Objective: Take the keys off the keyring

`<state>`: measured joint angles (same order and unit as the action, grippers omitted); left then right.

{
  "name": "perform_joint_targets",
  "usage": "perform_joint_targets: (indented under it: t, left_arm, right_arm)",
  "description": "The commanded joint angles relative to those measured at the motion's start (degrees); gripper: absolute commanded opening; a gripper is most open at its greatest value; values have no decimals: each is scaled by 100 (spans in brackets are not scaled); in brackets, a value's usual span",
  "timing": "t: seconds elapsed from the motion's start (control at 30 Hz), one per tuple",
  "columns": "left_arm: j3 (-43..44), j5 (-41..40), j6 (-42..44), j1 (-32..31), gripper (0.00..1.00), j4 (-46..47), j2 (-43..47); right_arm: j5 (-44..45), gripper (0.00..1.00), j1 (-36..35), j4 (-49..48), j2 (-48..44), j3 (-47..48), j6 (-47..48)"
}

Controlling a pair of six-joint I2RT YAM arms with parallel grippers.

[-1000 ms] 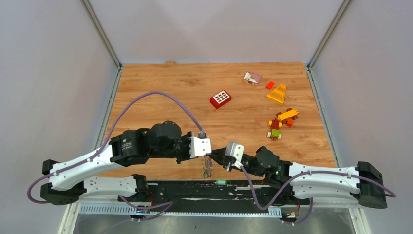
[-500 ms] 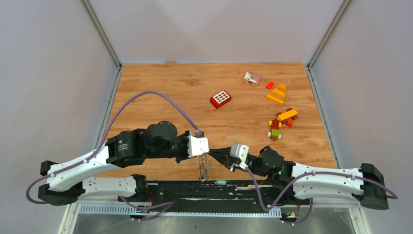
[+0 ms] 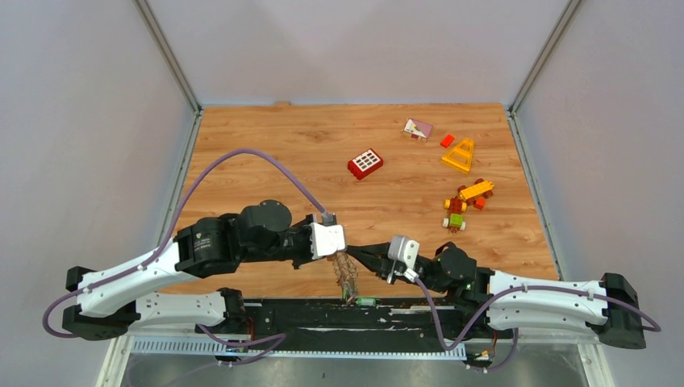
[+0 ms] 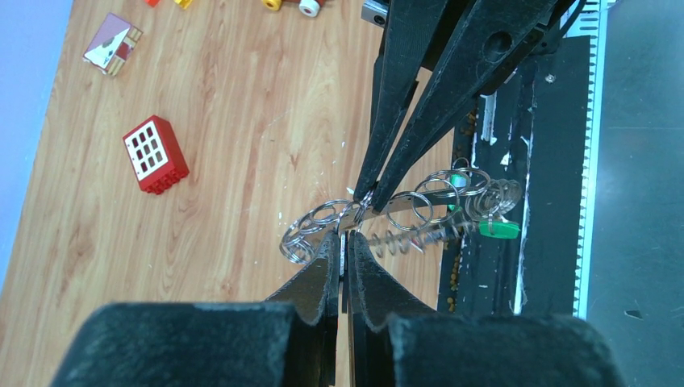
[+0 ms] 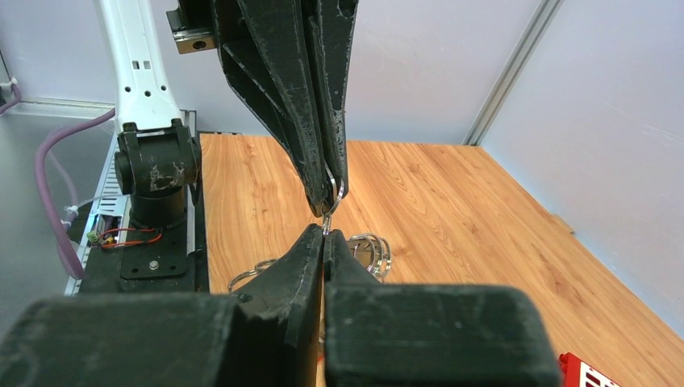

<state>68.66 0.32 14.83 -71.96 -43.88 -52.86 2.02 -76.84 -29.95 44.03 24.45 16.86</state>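
Note:
A bunch of silver rings and keys hangs over the table's near edge, between the two arms. In the left wrist view it is a string of split rings on thin metal; I cannot make out the keyring from the keys. My left gripper is shut on a thin silver piece at the top of the bunch. My right gripper meets it tip to tip, shut on a ring wire just below the left fingertips. More rings show behind my right fingers.
A red window brick lies mid-table. A pink block, a yellow triangle piece and a toy car are at the far right. A small green piece rests on the black base strip.
My right gripper has stayed at the left one, and the hanging bunch has swung slightly right and toward the near edge. Both grippers stay shut.

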Motion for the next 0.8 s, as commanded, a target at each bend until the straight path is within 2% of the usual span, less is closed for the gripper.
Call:
perform_joint_targets:
  t: [0.0, 0.77]
  left_arm:
    - [-86, -235, -119, 32, 0, 118, 115]
    - [-246, -309, -164, 37, 0, 129, -93]
  right_arm:
    - [-101, 0, -20, -451, -166, 10, 61]
    - [34, 0, -22, -721, -566, -105, 146]
